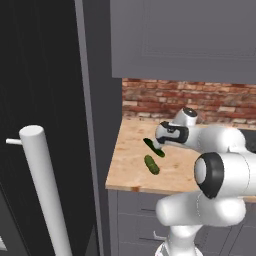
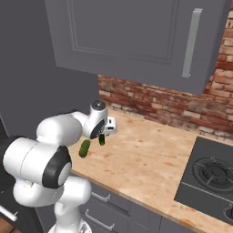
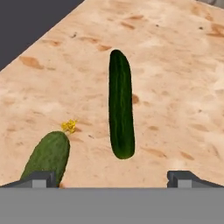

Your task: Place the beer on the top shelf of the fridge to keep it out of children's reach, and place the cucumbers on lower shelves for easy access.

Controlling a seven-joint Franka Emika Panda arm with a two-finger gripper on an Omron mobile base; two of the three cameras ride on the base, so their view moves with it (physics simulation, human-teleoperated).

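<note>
Cucumbers (image 3: 121, 109) lay apart on the wooden counter (image 3: 175, 87), the lighter one (image 3: 48, 157) at seven o'clock; my gripper (image 3: 112, 177) hovered above, jaws wide, apparently holding nothing.

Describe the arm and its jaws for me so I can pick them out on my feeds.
A glossy white arm of rounded, bulbous segments with dark grey-black joint rings. No cables or markings visible. The gripper ends in two small dark grey, blocky fingertips.
</note>
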